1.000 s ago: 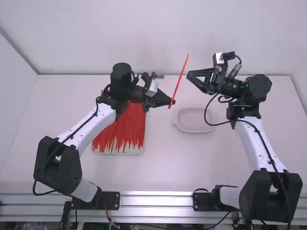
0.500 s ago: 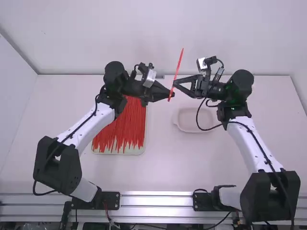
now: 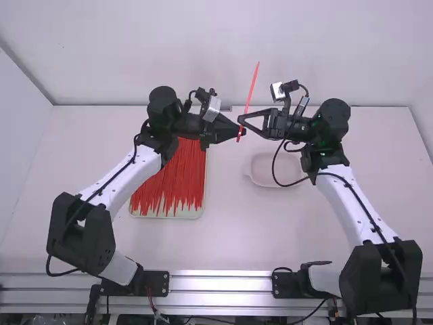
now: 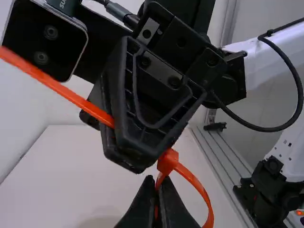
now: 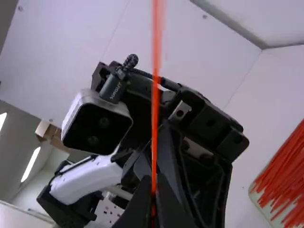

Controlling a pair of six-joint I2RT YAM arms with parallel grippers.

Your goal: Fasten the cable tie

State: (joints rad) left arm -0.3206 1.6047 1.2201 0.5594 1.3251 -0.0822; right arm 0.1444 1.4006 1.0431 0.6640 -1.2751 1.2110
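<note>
Left tool [image 3: 233, 133] is clenched on the tie [image 3: 251, 91] low down, just under its head [image 4: 167, 160]. It holds the tie in the air above the table [image 3: 81, 149], between my two arms. Right tool [image 3: 242, 126] sits nose to nose with it, pinched shut on the strap just past the head. From there the long free end rises straight up toward the back wall. A short bend of strap [image 4: 203, 202] curls away from the head beside my left fingers [image 4: 142, 209]. I cannot tell whether it closes into a loop.

I judge the tie to be very light, thin and springy, with a slick surface. The free end should flex and wander if I steer it from far off. The head looks like the only stiff part, so my holds belong close on either side of it, squeezing the flat faces of the strap rather than its edges. A loose pinch would probably let it slide.

Below, spare ties [image 3: 172, 179] lie heaped on a tray [image 3: 166, 215], with a white dish [image 3: 260, 177] beside it.
</note>
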